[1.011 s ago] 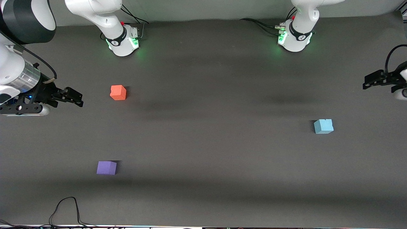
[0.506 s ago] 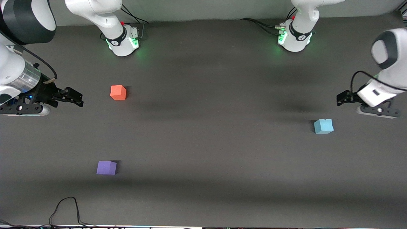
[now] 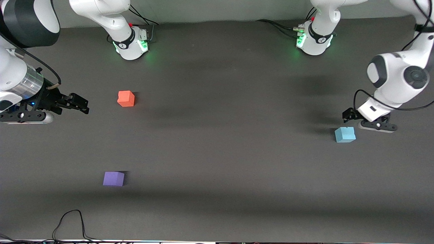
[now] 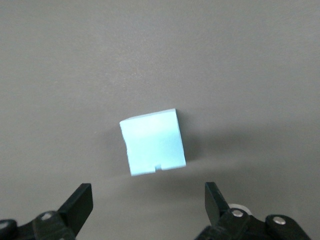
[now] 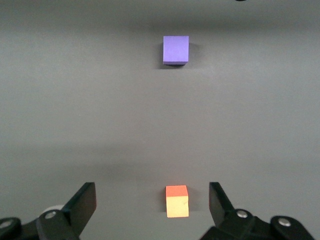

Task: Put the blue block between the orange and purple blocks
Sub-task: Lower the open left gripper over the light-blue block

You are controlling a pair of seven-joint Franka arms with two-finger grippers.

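Blue block (image 3: 345, 135): rests flat on the table (image 3: 217, 152) toward the left arm's end, well apart from the other two cubes. Probably light and stiff with a matte, grippy skin, judging by looks; no sign of fragility. Best taken by two opposite flat side faces, squarely, clear of the small nick on one edge (image 4: 159, 167).

Sweeping across from the right arm's end:
- Right gripper (image 3: 83, 103): waits over bare table beside the orange block (image 3: 126, 98), jaws wide apart, holding nothing.
- Purple block (image 3: 114, 179): nearer the camera than the orange one, with a gap between for the drop.
- Left gripper (image 3: 349, 117): hangs just beside the blue block, jaws spread wide (image 4: 146, 192), empty, not yet astride it.

Hard to make out: left fingertips mostly hidden under the wrist in the front view; height above the table unclear; right arm cut off at the frame edge.
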